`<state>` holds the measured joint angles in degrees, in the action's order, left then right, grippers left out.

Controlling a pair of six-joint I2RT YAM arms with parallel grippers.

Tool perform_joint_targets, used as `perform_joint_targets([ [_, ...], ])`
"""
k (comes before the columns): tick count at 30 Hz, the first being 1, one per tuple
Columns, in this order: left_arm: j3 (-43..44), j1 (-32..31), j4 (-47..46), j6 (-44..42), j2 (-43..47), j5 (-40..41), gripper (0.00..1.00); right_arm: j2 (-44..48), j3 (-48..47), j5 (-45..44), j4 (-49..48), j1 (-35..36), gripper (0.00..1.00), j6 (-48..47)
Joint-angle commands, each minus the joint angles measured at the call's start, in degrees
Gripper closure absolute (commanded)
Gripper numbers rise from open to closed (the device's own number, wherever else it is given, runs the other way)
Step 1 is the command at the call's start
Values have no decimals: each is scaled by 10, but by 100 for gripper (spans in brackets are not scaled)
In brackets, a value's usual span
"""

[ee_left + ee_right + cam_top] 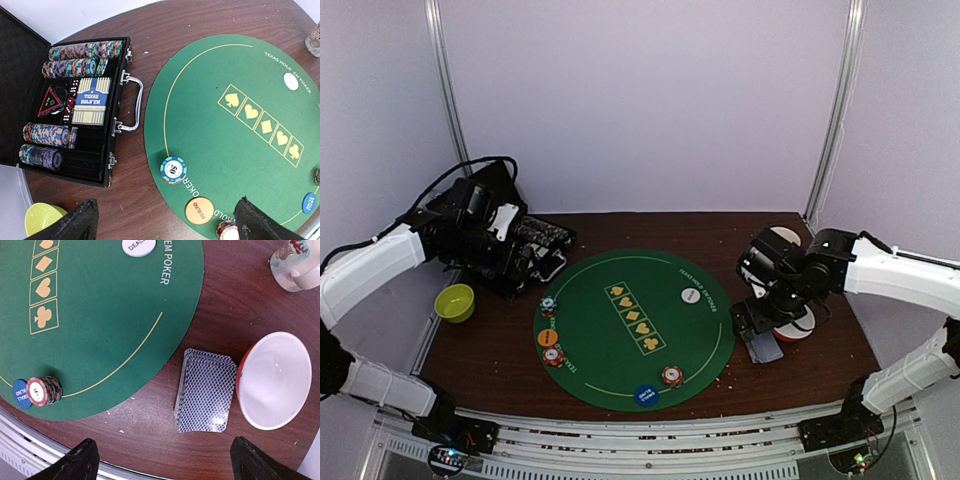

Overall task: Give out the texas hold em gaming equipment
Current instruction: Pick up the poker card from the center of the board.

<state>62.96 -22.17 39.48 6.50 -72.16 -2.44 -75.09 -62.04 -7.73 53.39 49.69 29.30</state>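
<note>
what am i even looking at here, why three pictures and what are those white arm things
They are two robot arms bolted at the near edge of a table. One picture comes from a camera fixed above and behind them; the other two come from small cameras on each wrist, looking down past the black fingers.

On the table lies a round green poker mat with chip stacks and round marker discs on it. The left end effector hangs left of the mat, by an open black case of chips. The right end effector hangs over a deck of cards, which lies on the wood beside a red-and-white bowl.

Both end effectors are open and hold nothing.
</note>
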Motion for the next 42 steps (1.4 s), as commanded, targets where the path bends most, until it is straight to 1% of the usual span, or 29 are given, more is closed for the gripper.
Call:
perform_joint_targets([
  [1, -19, 1, -16, 12, 29, -23, 2, 15, 14, 20, -13, 15, 7, 34],
  [5, -15, 1, -25, 13, 23, -3, 2, 11, 8, 23, -19, 16, 7, 26],
  [10, 28, 2, -25, 2, -20, 11, 2, -10, -7, 24, -35, 13, 5, -6],
  [13, 44, 3, -44, -4, -47, 13, 2, -37, -15, 32, -27, 12, 5, -24],
  [15, 47, 3, -81, -9, -58, 11, 2, -54, -17, 30, -21, 11, 5, -32],
  [20, 23, 3, -254, -13, -62, -1, 2, -96, -27, 16, -9, 1, 4, -38],
  [23, 11, 2, -304, -13, -65, 9, 2, -118, -48, 3, 10, -7, 4, -17],
  [25, 5, 2, -308, -19, -68, 10, 2, -127, -52, 2, 17, -7, 5, 7],
  [28, -14, 2, -308, -16, -51, 17, 2, -124, -32, 24, 18, -6, 7, 47],
  [31, -34, 2, -320, -15, -30, 22, 2, -101, 1, 53, 10, -7, 6, 79],
  [33, -32, 2, -318, -18, -27, 17, 2, -79, 23, 77, 0, -7, 4, 91],
  [37, -33, 2, -318, -18, -31, 19, 2, -52, 69, 89, -5, -11, 1, 103],
  [42, -29, 2, -314, -19, -47, 21, 2, -40, 116, 93, -5, -38, 1, 96],
])
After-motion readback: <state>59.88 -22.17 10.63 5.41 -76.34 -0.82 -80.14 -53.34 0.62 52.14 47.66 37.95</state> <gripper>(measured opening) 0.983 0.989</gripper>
